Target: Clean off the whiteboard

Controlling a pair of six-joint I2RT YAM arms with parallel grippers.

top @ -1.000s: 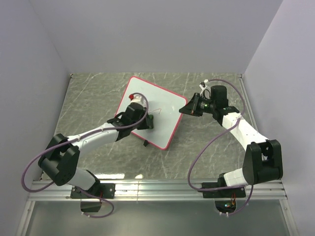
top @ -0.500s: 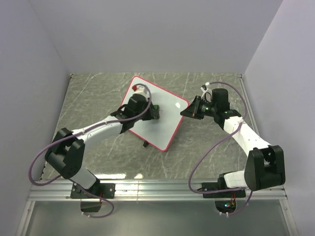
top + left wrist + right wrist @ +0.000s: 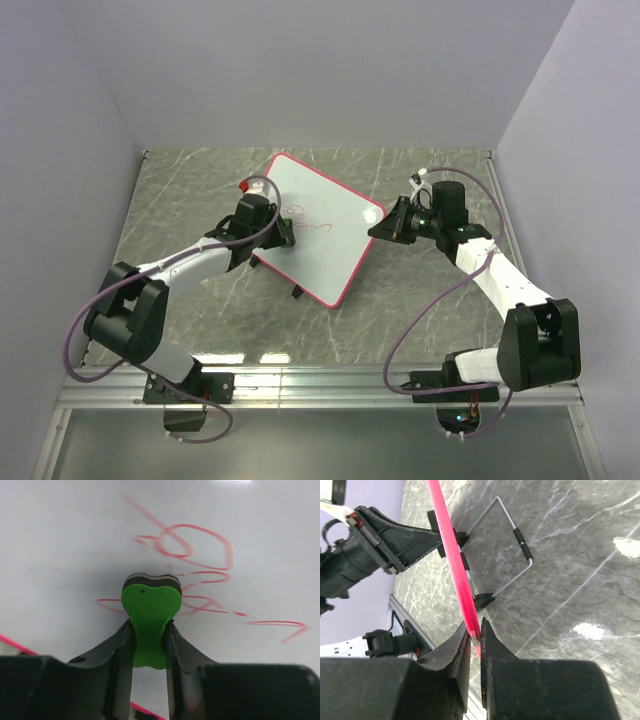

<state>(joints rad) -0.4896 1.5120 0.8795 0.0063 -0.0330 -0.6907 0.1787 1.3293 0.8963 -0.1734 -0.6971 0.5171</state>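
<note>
The whiteboard [image 3: 335, 245] is looking light, stiff and slick to me, so I'm pinching its rim with the right gripper [image 3: 474, 626] while the left gripper [image 3: 150, 630] is squeezing the eraser [image 3: 150, 602].

left arm [image 3: 190, 265]: I read elbow folded near tabletop's left edge, forearm reaching far-right | left gripper [image 3: 149, 630]: jaws clamped on eraser [image 3: 150, 611], its end against board [image 3: 325, 235] | right arm [image 3: 495, 275]: elbow by right edge, forearm angled far-left | right gripper [image 3: 475, 630]: pointing left, jaws pinched on board's frame
</note>
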